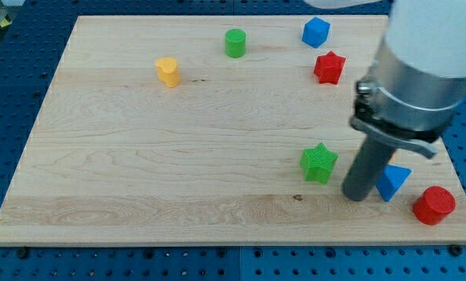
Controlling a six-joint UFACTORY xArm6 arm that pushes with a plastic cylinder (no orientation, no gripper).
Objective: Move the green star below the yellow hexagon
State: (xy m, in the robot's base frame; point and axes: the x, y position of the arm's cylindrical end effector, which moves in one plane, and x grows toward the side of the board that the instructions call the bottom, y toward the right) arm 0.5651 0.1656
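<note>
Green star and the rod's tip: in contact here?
Apart. The camera view shows a strip of bare wood between the green star and my tip, which stands just to the star's right, beside the blue triangle.

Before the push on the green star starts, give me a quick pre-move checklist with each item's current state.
1. Green star in view: ok.
2. Yellow hexagon in view: not ok, almost wholly hidden behind my arm.
3. My tip on the star's left, the side to push from: not ok, it is on the right.
4. Tip touching the star: not ok, a gap shows.
5. Board left of the star free of blocks: ok.
6. Blue triangle apart from my tip: cannot tell.
</note>
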